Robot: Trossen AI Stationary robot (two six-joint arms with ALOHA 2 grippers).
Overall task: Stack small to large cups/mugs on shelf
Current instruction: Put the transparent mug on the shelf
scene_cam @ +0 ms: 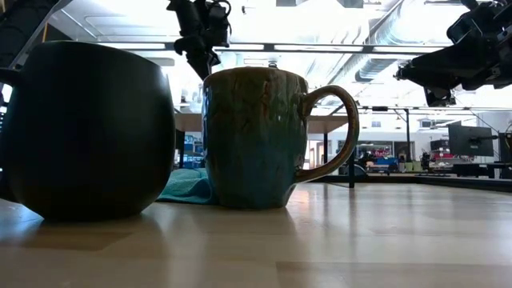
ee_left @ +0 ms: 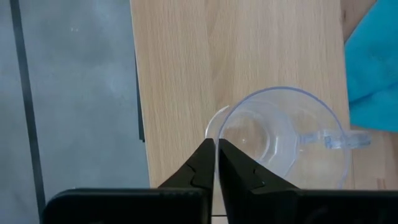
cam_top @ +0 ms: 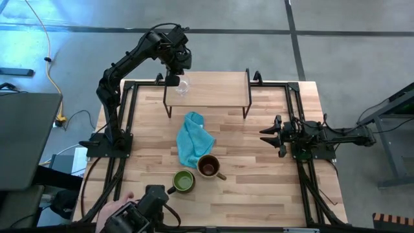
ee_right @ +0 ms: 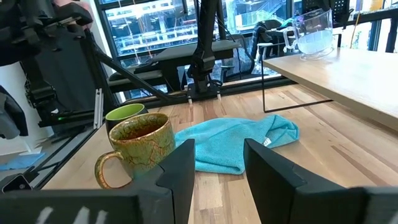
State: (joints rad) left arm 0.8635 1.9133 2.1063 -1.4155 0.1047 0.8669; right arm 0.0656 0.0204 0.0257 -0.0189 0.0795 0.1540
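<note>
Your left gripper [ee_left: 216, 163] is pinched on the rim of the tiny clear glass cup [ee_left: 283, 138], which sits upright on the small light-wood shelf [cam_top: 213, 87] at the far side of the striped wooden desk [cam_top: 259, 188]. Your right gripper [ee_right: 214, 163] waits at the desk's right side, fingers parted and empty. The olive-tan mug [cam_top: 208, 166] and the dark mug with green inside [cam_top: 184, 181] stand side by side near the front, just in front of the crumpled teal-blue cloth [cam_top: 193, 139].

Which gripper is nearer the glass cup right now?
Left. The left gripper is at the glass cup on the shelf, fingers pinching its rim. The right gripper sits open at the table's right side, well away from it.
</note>
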